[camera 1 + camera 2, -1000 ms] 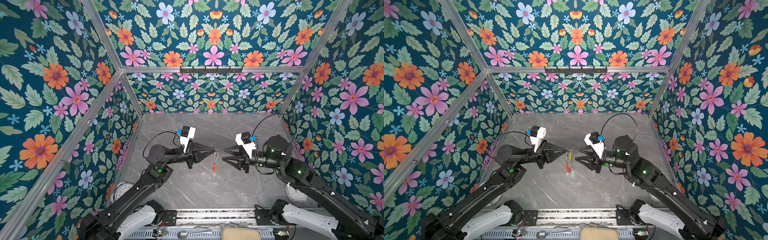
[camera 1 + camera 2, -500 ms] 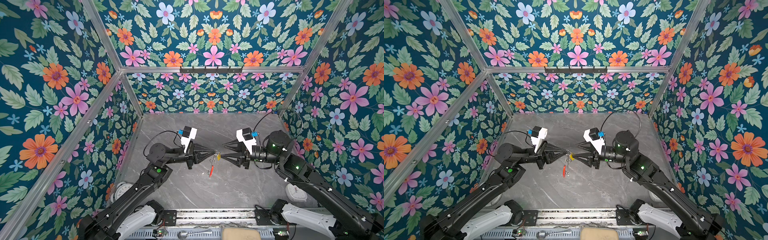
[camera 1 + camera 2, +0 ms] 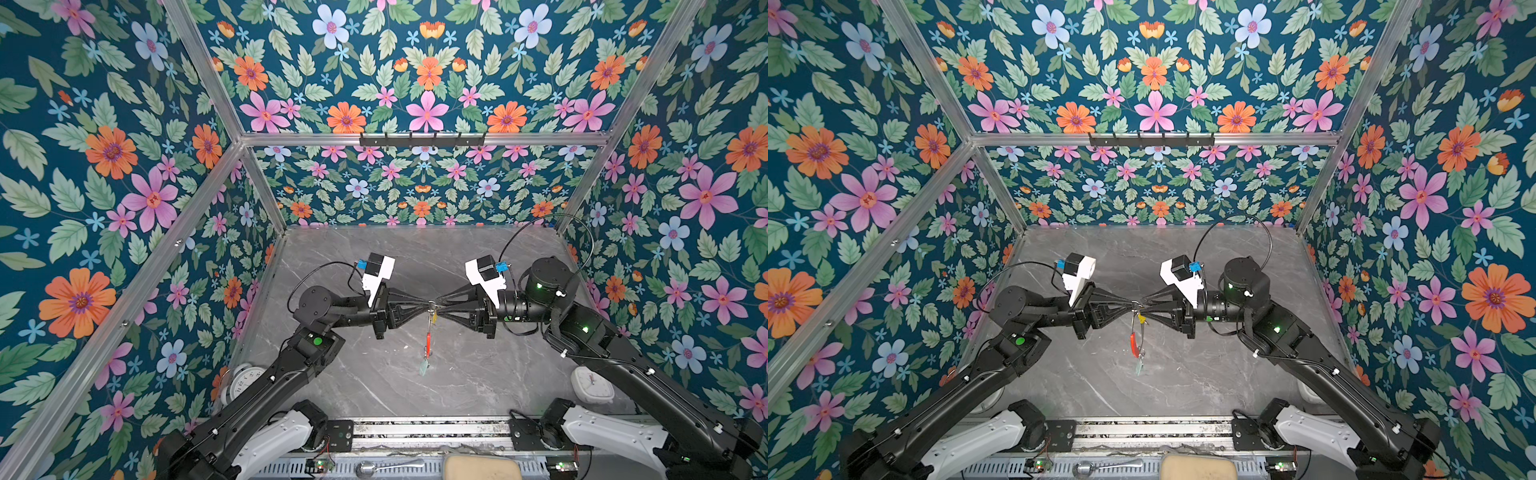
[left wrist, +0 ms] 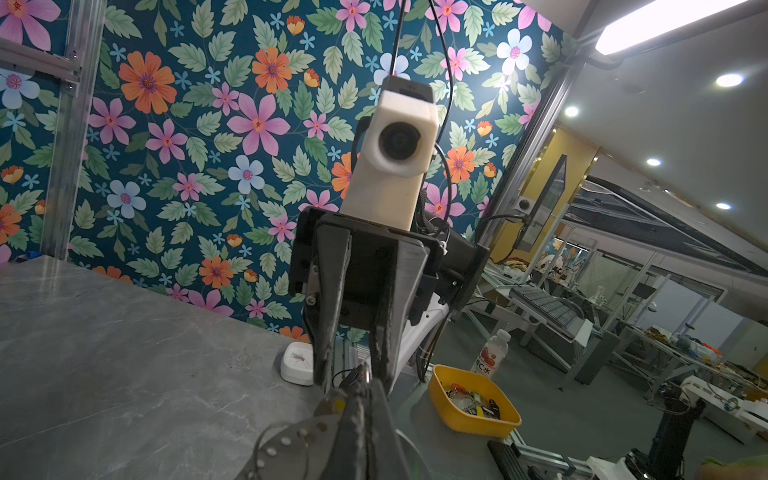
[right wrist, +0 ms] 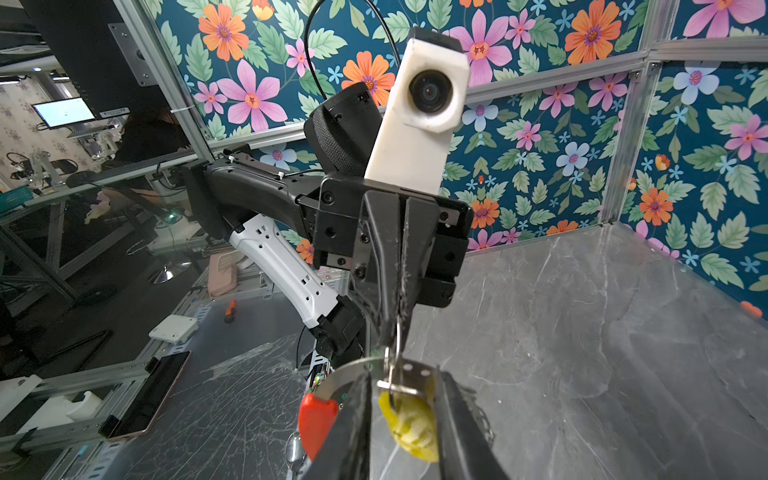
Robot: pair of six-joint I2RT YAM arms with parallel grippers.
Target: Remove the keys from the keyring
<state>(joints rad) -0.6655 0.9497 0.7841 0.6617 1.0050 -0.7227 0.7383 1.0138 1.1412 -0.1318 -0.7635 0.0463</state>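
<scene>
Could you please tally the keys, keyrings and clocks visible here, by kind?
keys: 2 (yellow-tagged key, mint-tagged key)
keyring: 1
clocks: 2 (round clock, square clock)
total: 5

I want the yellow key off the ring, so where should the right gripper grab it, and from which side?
Take the yellow tag, its bulkiest part, across its sides, coming from the right, opposite the left gripper that pinches the keyring above it. The key hangs free below that pinch, and the right gripper straddles the tag.
</scene>
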